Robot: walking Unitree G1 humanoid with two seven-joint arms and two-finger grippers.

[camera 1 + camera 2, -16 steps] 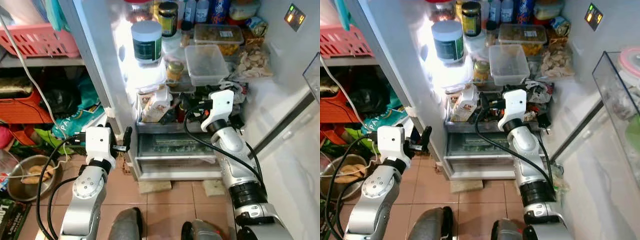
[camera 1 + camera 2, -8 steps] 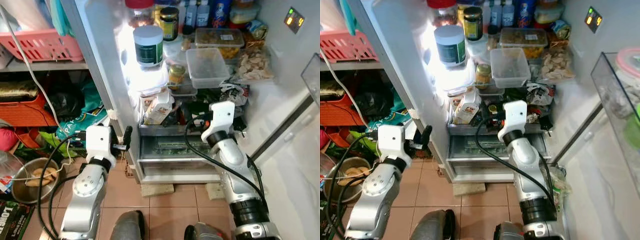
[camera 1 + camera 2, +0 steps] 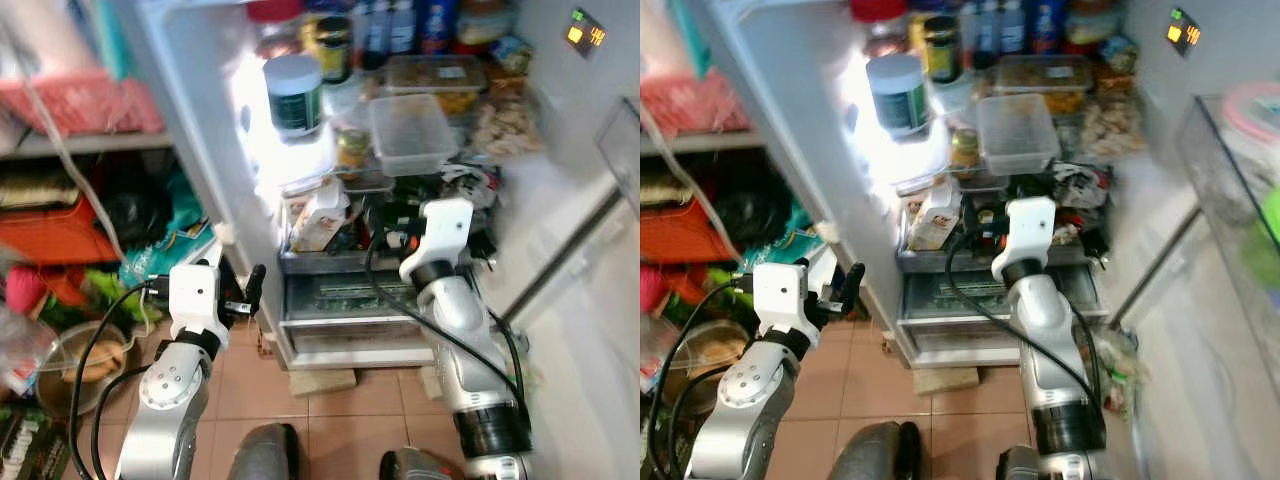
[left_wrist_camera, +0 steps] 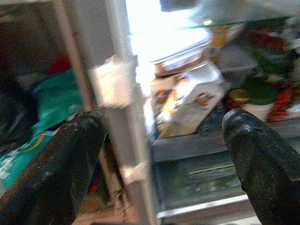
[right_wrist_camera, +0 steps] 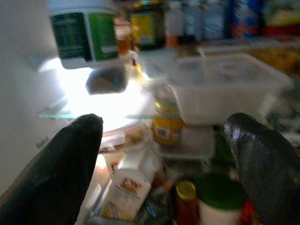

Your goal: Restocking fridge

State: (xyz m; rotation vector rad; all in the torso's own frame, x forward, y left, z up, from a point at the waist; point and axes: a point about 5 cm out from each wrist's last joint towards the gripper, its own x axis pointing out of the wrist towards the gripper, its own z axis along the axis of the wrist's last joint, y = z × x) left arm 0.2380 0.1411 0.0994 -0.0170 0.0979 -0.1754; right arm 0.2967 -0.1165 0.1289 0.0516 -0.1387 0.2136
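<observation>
White light floods the open fridge (image 3: 300,150), its glass shelves crowded. From the left eye, a white tub (image 3: 294,94) with a green label stands at the left edge of the upper shelf, a clear lidded box (image 3: 412,132) beside it. A carton (image 3: 318,216) leans at the left end of the lower shelf above the drawer (image 3: 350,297). The right gripper (image 3: 385,215) is at that lower shelf; the left gripper (image 3: 252,288) hangs by the fridge's left wall.

Left wrist view: fingers (image 4: 56,168) spread apart, empty, facing the carton (image 4: 187,105).

Right wrist view: fingers (image 5: 61,164) spread apart, empty, before a small yellow-labelled jar (image 5: 166,124) and a green-lidded jar (image 5: 216,192).
</observation>
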